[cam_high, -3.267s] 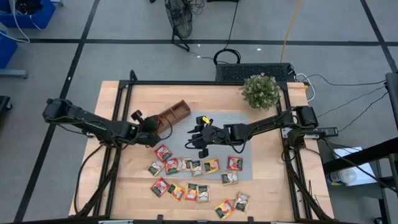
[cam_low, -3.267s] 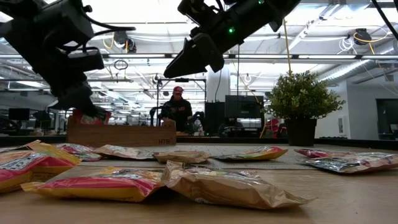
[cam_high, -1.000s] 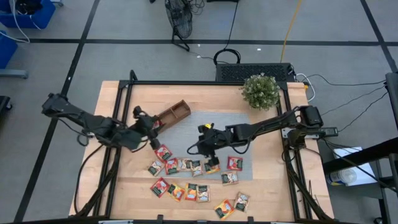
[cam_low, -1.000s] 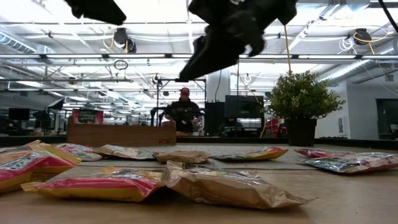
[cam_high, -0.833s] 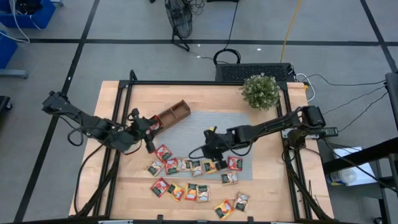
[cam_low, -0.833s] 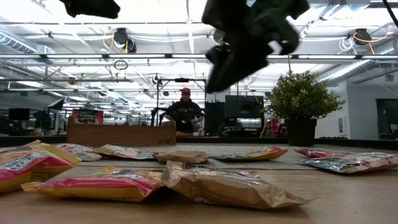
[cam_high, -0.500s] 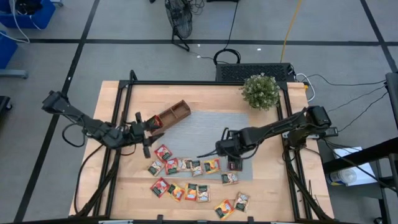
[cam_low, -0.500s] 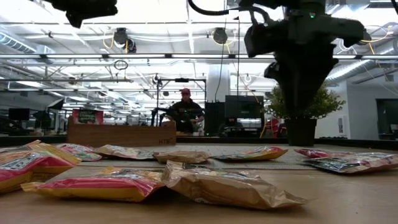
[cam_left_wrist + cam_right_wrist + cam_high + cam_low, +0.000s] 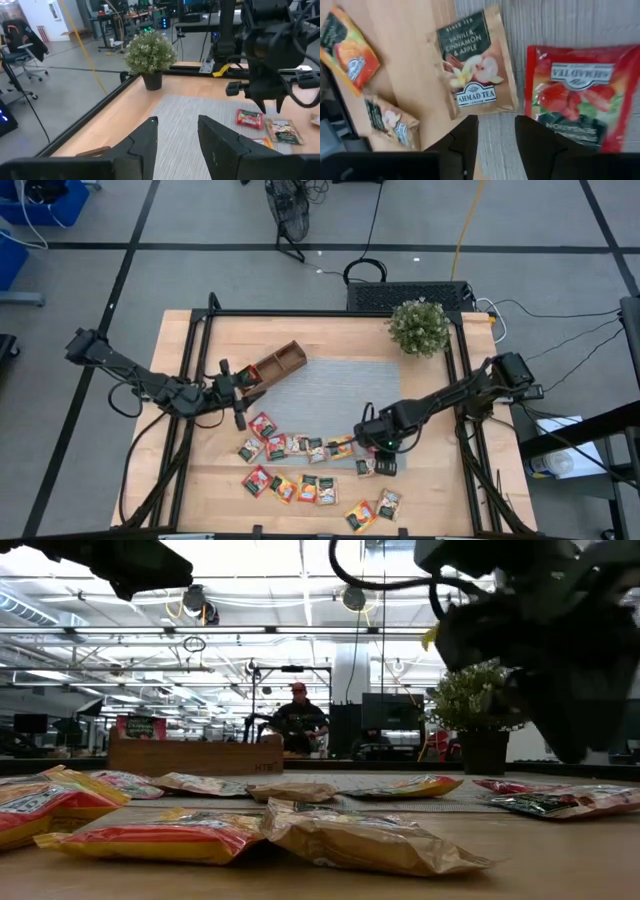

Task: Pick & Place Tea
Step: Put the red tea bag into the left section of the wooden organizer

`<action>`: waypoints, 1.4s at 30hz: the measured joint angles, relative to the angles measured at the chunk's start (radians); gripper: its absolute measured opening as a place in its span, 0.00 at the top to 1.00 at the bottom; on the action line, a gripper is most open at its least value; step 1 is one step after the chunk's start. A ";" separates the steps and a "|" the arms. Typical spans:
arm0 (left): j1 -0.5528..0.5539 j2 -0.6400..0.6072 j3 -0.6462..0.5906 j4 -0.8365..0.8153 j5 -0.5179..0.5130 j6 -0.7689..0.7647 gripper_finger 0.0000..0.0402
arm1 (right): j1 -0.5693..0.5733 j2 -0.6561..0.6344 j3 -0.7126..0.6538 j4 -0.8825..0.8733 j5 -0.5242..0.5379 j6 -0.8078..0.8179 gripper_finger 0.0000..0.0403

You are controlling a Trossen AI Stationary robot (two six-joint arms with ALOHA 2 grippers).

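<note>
Since 0.5 s ago the right gripper (image 9: 385,452) has slid from the red sachet toward the worktop's front edge; it's now low over the front-right corner of the grey woven mat (image 9: 330,385). Fingers apart, nothing held, pointing straight down. Wrist view: tips flank a gap between a tan vanilla-cinnamon-apple sachet (image 9: 472,67), lying half on wood, half on mat, and a red strawberry-print sachet (image 9: 572,95) fully on mat; contact w/ either can't be told.

Left gripper (image 9: 232,390) barely shifted, near the worktop's left side just beside the brown wooden compartment tray (image 9: 282,360); fingers (image 9: 145,142) spread, empty.

Remaining small flat tea sachets (image 9: 300,485), red, orange, yellow, green, lie scattered along the mat's front edge and on bare wood toward the front edge. Green potted plant (image 9: 418,326) at back-right corner.
</note>
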 joint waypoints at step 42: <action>0.000 0.000 0.000 -0.012 0.001 -0.015 0.64 | -0.188 -0.145 -0.096 0.130 0.302 -0.089 0.77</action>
